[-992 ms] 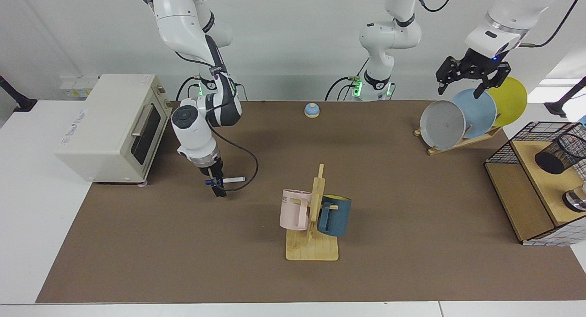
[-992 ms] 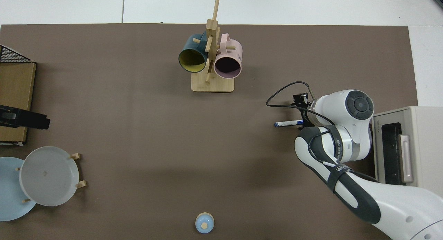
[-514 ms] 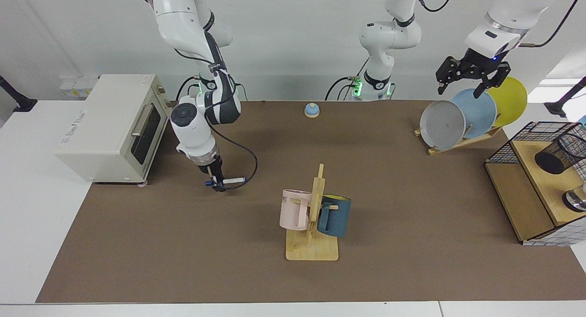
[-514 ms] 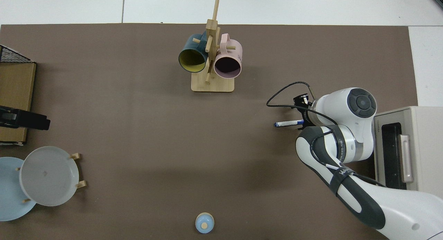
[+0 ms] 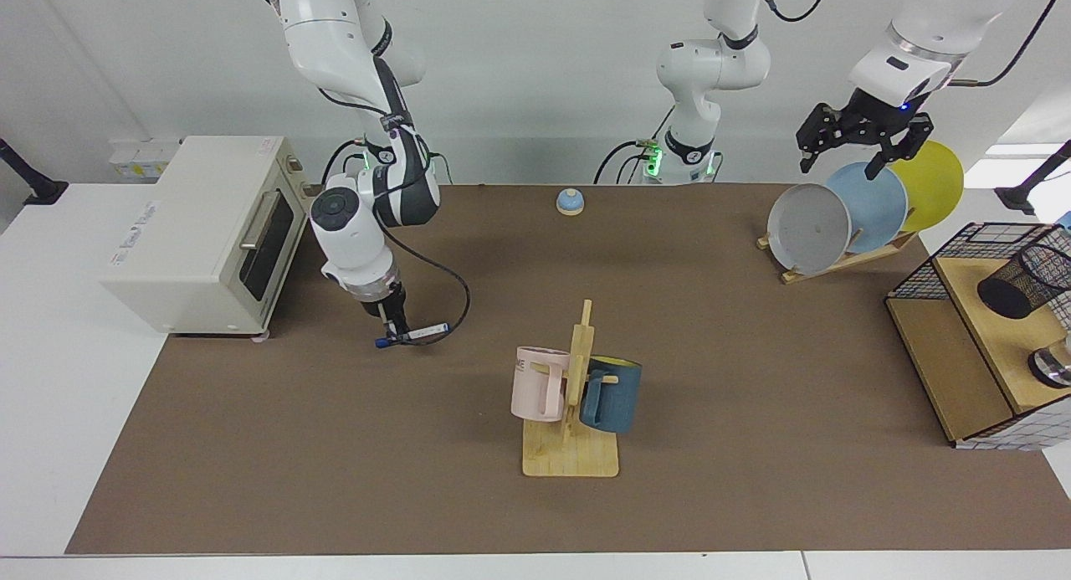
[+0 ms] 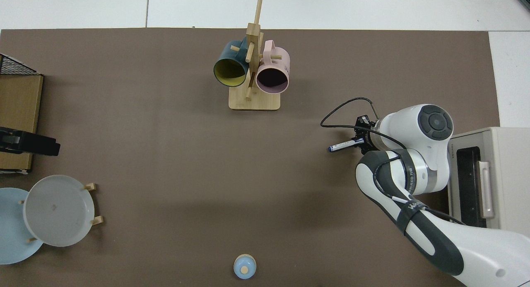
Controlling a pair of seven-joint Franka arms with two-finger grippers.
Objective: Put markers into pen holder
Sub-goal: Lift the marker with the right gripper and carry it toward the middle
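Observation:
A slim white marker [image 5: 421,332] with blue ends is held near its tail by my right gripper [image 5: 399,332], which is shut on it just above the brown mat, beside the toaster oven. The marker tilts, its bright blue tail lowest. From above, the marker [image 6: 343,145] sticks out of the right gripper [image 6: 359,140] toward the mat's middle. The black mesh pen holder [image 5: 1026,278] sits on the wooden shelf at the right side of the facing view, out of the top view. My left gripper [image 5: 847,156] hangs open above the plates, waiting.
A mug tree [image 5: 574,396] with a pink and a dark blue mug stands mid-mat. Plates lean in a rack [image 5: 837,262] near the wire-grid shelf [image 5: 937,346]. A cream toaster oven [image 5: 201,228] and a small blue bell [image 5: 570,201] are also here.
My right gripper has closed on the marker, and the marker has tilted from level to slanted. The left arm has barely moved.

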